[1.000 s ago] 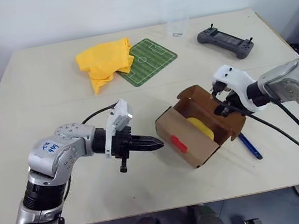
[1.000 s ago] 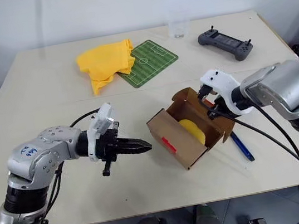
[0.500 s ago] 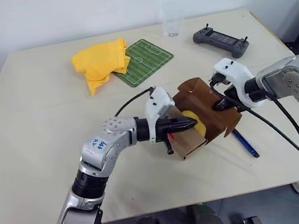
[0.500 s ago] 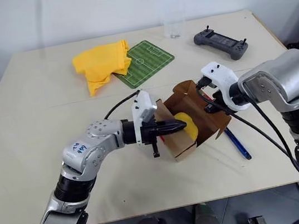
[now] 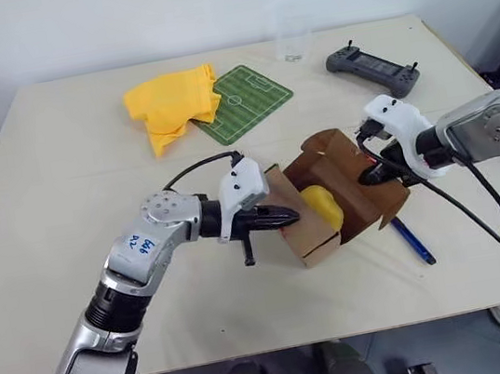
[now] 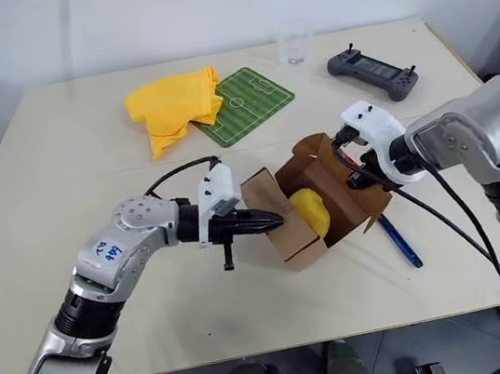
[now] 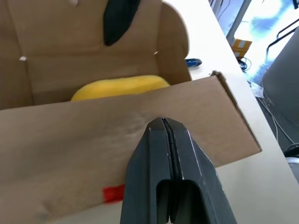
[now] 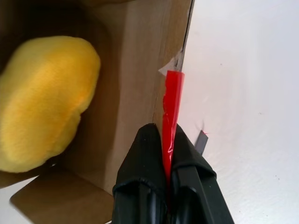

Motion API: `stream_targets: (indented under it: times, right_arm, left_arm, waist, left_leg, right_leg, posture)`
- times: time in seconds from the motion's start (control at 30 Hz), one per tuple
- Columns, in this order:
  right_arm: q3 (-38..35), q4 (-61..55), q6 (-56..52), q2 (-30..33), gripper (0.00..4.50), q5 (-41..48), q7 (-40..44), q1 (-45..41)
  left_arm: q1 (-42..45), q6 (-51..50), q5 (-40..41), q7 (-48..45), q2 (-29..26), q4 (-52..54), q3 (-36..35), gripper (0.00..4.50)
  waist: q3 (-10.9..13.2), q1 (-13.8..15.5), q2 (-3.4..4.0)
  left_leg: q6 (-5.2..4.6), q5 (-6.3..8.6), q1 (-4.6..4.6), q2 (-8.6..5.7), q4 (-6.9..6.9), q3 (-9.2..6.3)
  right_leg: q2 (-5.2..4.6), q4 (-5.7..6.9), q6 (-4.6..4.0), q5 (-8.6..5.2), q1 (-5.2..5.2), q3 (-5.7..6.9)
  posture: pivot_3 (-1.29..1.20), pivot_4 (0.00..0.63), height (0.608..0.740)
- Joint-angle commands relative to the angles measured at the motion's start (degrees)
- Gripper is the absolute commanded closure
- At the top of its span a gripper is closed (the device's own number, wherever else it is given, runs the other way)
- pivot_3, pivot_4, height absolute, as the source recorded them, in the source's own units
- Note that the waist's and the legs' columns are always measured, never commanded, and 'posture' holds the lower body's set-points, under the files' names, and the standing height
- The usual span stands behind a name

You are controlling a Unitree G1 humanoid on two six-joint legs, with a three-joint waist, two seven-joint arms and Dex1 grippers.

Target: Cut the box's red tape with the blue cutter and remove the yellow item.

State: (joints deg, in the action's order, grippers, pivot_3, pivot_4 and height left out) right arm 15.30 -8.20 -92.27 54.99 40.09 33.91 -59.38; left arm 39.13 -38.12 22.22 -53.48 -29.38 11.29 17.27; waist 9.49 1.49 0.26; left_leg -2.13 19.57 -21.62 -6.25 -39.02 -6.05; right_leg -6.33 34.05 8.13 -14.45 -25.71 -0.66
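On the pale table (image 5: 67, 224) stands the open box (image 5: 315, 210) with the yellow item (image 5: 322, 206) inside. Left gripper (image 5: 291, 218), fingers pressed together, touches its left wall. Right gripper (image 8: 164, 140) pinches the lid flap with the red tape (image 8: 171, 105).

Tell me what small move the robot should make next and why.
Probably open the left gripper and reach over the box's left wall. Its fingers are shut against that wall, the yellow item lies exposed inside, and the right gripper, shut on the lid flap, holds the box open.
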Motion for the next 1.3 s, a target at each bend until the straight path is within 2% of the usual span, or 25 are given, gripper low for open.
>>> stream_targets:
  times: [0.03, 0.2, 0.43, 0.8, 1.13, 1.3]
  right_arm:
    - [-0.29, -0.75, -0.23, 2.79, 4.47, 4.84, 1.13, -2.43]
    - [2.42, -1.97, -0.23, 6.27, 4.47, 8.51, 1.39, -3.32]
    - [5.34, -6.73, -0.23, 7.27, 4.47, 4.78, 0.96, -1.46]
    - [0.90, -11.33, -0.23, -1.42, 4.47, 3.92, -8.31, 2.49]
    - [-2.83, -16.70, -0.23, -4.88, 4.47, 8.75, -16.46, 7.72]
    - [-3.85, -15.58, -0.23, -5.93, 4.47, 9.27, -19.35, 7.81]
  left_arm:
    - [-1.86, -1.83, -1.41, -0.82, -2.16, 0.75, 1.19, 4.50]
    - [-3.66, -3.43, -1.36, -0.60, -3.65, 2.73, 0.88, 4.50]
    - [-6.41, -6.20, -1.43, 1.70, -4.98, 5.61, -0.99, 4.50]
    - [-9.72, -7.11, -2.20, 7.47, -3.94, 7.64, -3.94, 4.50]
    - [-12.62, -8.62, -2.70, 9.93, -4.47, 9.32, -5.33, 4.50]
    - [-12.00, -6.51, -1.58, 11.72, -1.43, 8.07, -7.83, 4.50]
  waist:
    - [0.00, 0.01, 0.00]
    - [0.00, 0.08, 0.00]
    - [0.00, 0.44, 0.00]
    - [-0.02, 0.90, -0.03]
    - [-0.01, 1.22, -0.04]
    - [-0.01, 1.36, -0.04]
  left_leg:
    - [0.00, 0.00, 0.00, 0.01, 0.00, 0.00]
    - [0.00, 0.00, 0.02, 0.01, 0.01, -0.02]
    - [-0.02, 0.01, 0.06, -0.02, 0.00, -0.03]
    - [0.03, -0.02, 0.24, -0.01, -0.05, 0.01]
    - [0.08, -0.09, 0.27, 0.01, 0.00, 0.03]
    - [0.05, -0.08, 0.23, -0.05, 0.01, 0.02]
  right_leg:
    - [0.00, 0.00, 0.00, 0.00, 0.00, 0.00]
    - [-0.01, -0.01, 0.00, 0.00, 0.03, 0.01]
    - [-0.03, -0.01, 0.00, 0.00, 0.09, 0.02]
    - [-0.02, 0.00, -0.01, 0.00, 0.20, -0.04]
    - [0.00, 0.27, -0.03, -0.02, 0.13, -0.09]
    - [-0.02, 0.23, -0.05, -0.02, 0.12, -0.05]
  posture:
    - [0.00, 0.150, 0.740]
    - [0.00, 0.150, 0.740]
    - [0.00, 0.150, 0.740]
    - [0.00, 0.150, 0.740]
    - [0.00, 0.150, 0.740]
    - [0.00, 0.150, 0.740]
